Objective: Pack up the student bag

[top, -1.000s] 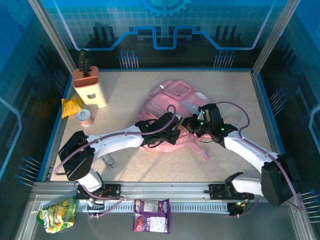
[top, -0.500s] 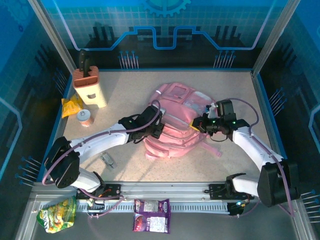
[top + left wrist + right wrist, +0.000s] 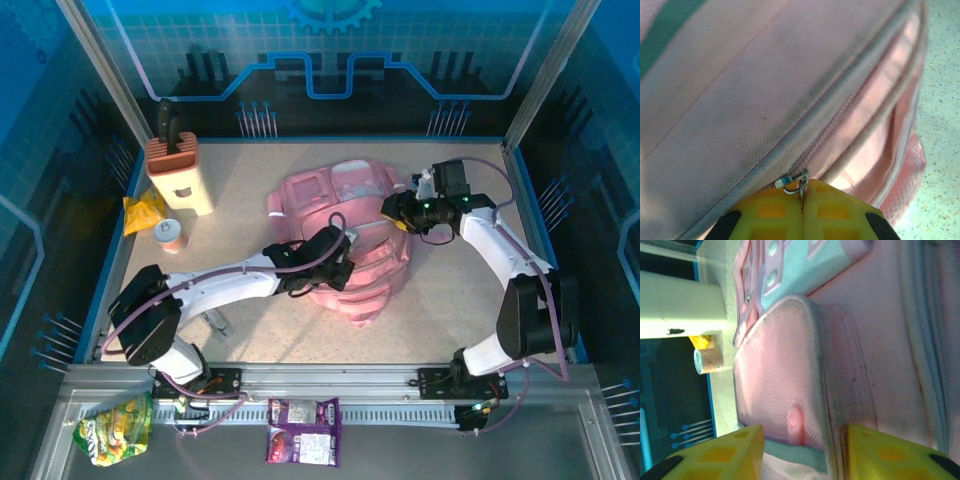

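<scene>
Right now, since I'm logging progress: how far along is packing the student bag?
Done: nothing visibly packed. In hand: left gripper pinches the zip pull of the student bag; right gripper stands open at its pocket. Left: unzip, then load items, perhaps the yellow packet.

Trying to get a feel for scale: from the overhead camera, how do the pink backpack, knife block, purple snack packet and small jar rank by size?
1. pink backpack, clearly largest.
2-3. knife block and purple snack packet look alike; the packet lies nearer the camera, so no ranking.
4. small jar.
</scene>
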Controlling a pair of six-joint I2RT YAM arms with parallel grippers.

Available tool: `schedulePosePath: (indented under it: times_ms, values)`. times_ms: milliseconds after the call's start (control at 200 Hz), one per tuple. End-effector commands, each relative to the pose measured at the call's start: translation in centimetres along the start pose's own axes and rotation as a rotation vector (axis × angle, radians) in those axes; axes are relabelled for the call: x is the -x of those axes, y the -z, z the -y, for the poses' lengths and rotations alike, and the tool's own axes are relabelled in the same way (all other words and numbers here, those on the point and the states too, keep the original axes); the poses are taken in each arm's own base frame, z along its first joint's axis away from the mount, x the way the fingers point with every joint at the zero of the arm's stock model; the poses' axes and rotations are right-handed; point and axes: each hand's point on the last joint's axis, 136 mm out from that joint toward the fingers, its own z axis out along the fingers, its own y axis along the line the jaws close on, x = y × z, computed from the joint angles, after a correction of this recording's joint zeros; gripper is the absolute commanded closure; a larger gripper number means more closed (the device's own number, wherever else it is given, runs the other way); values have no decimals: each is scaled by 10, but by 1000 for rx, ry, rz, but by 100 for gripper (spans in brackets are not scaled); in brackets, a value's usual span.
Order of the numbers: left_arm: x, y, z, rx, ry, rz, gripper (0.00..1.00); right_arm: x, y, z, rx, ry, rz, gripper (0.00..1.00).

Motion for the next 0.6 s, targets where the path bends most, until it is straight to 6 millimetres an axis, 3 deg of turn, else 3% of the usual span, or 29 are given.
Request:
schedulePosePath:
  times_ms: [0, 110, 180, 335, 590]
  values:
    - [19, 0, 28, -88, 14, 41, 100, -7, 13, -8, 50, 22, 20, 45]
    - [14, -3, 22, -51, 1, 22, 100, -23, 23, 3, 75, -21, 46, 37]
    - [15, -1, 21, -49, 5, 25, 100, -33, 23, 0, 138, -56, 35, 36]
    - [19, 1, 24, -68, 4, 44, 100, -61, 12, 5, 200, -149, -12, 40]
    - [19, -1, 27, -74, -4, 34, 100, -72, -3, -4, 202, -185, 10, 47]
